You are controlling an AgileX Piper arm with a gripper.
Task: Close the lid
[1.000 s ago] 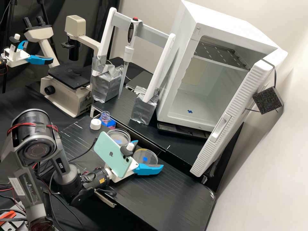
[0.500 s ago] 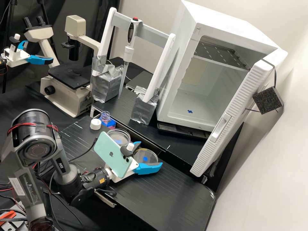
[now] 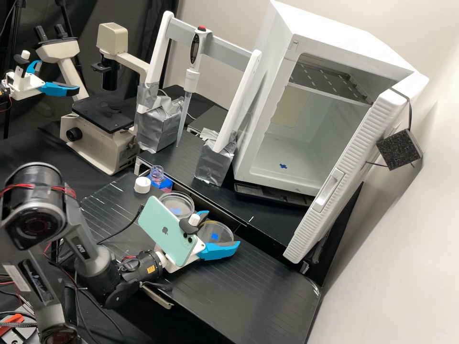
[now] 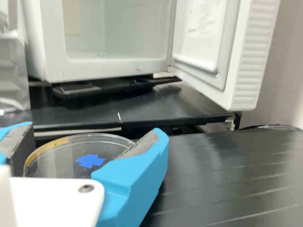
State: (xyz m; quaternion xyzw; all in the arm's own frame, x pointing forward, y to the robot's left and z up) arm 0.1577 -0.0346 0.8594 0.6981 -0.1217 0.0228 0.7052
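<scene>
Your gripper [image 3: 224, 227] has its two smooth, bright blue fingers drawn in on either side of a clear round dish piece [image 3: 224, 231], pinching its thin rim; you can't tell from here whether this is a lid or a base. It bears a blue patch [image 4: 90, 161] and a strip of yellowish tape [image 4: 57, 144] along its edge. Behind your fingers, the mount carries a glossy mint-green phone [image 3: 165, 231] with a small dark logo on its back. Just beside your gripper, past the phone, lies a second clear round dish [image 3: 184, 202], blue-marked too. Farther that way you have an open-necked bottle [image 3: 158, 176], blue and pink, next to a white cylindrical cap [image 3: 142, 185]. Ahead of your fingertips, beyond the streaked black bench [image 3: 248, 291], stands a smooth white cabinet [image 3: 260, 119], its ribbed door [image 3: 344, 177] swung open; the door's inner face has a pale label [image 4: 206, 16] with faint, unreadable print. Nearer your gripper than the cabinet's far side is a crinkled silver wrapping [image 3: 215, 165] around a white frame's foot.
</scene>
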